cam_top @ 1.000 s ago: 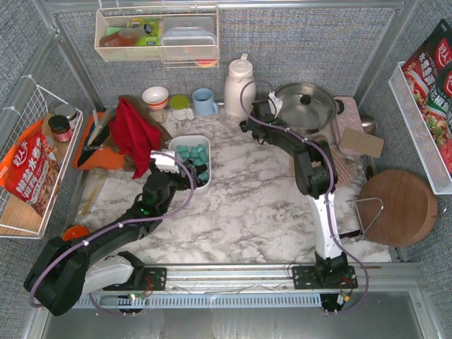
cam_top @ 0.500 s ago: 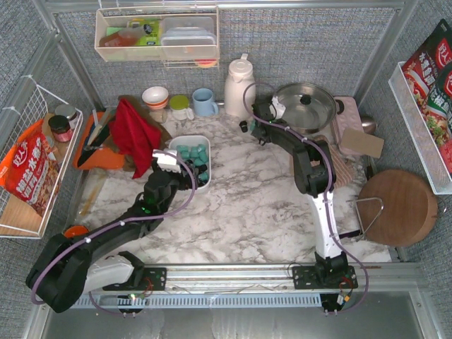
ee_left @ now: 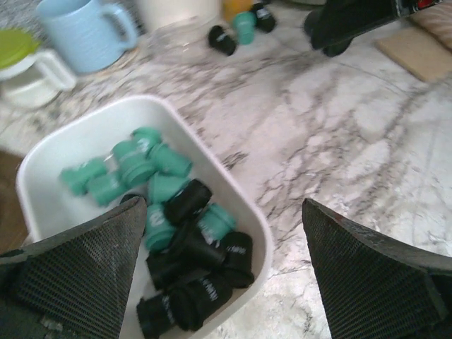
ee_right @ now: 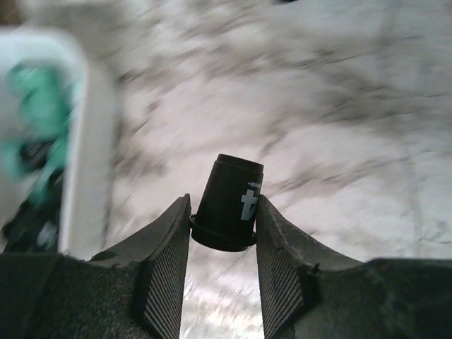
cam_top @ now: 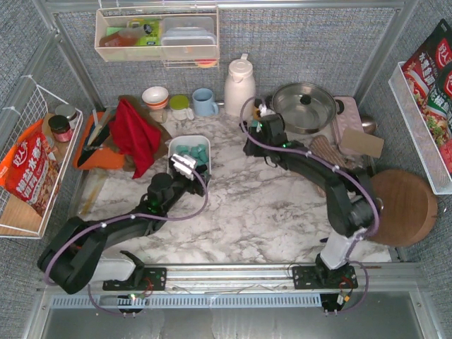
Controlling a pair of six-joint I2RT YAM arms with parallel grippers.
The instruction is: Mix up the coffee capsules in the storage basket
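Observation:
The white storage basket (cam_top: 201, 141) (ee_left: 70, 134) stands left of the table's middle, with teal coffee capsules (ee_left: 138, 162) at its far end and black ones (ee_left: 205, 261) at its near end. My left gripper (cam_top: 191, 168) (ee_left: 222, 212) hovers open over the near right corner, holding nothing. A few loose capsules (ee_left: 236, 32) lie on the marble beyond the basket. My right gripper (cam_top: 252, 141) (ee_right: 222, 205) is shut on a black coffee capsule (ee_right: 227, 191), held above the marble to the right of the basket (ee_right: 88, 141), which is blurred there.
Behind the basket stand a blue mug (cam_top: 205, 101) (ee_left: 88, 35), a green-lidded white cup (cam_top: 179, 106) and a white thermos (cam_top: 239, 85). A steel pot (cam_top: 305, 106) sits at the back right, a red cloth (cam_top: 134, 134) left of the basket, a round wooden board (cam_top: 399, 205) at right.
My right gripper has shut on a black capsule near the pot and swung left and nearer with it. The left gripper has moved right over the basket's near end, still open.

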